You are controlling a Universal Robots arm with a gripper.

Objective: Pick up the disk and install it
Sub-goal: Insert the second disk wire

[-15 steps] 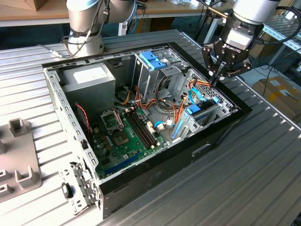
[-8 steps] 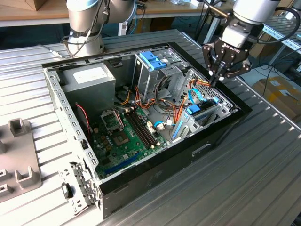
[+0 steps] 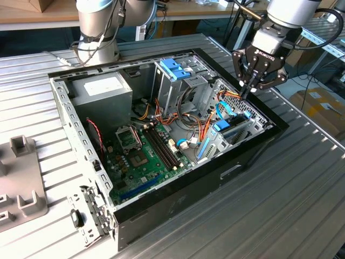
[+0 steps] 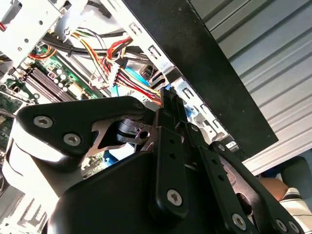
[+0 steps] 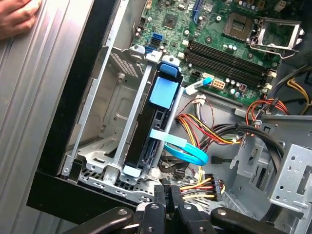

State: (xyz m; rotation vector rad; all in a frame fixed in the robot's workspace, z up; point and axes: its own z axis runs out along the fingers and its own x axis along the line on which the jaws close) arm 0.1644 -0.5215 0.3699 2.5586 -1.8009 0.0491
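Observation:
The disk stands on edge in the metal bay at the case's front corner, its blue plastic rail facing up. In the exterior view the disk sits low at the case's right end. My gripper hangs above that end of the case, a little behind the disk, apart from it. Its fingertips are nearly together with wires pinched between them, and in the second wrist view the gripper is over a bundle of coloured wires.
The open black computer case lies on a ribbed metal table. Inside are a green motherboard, a grey power-supply box, a drive cage with a blue latch and a blue flat cable. A person's hand rests beside the case.

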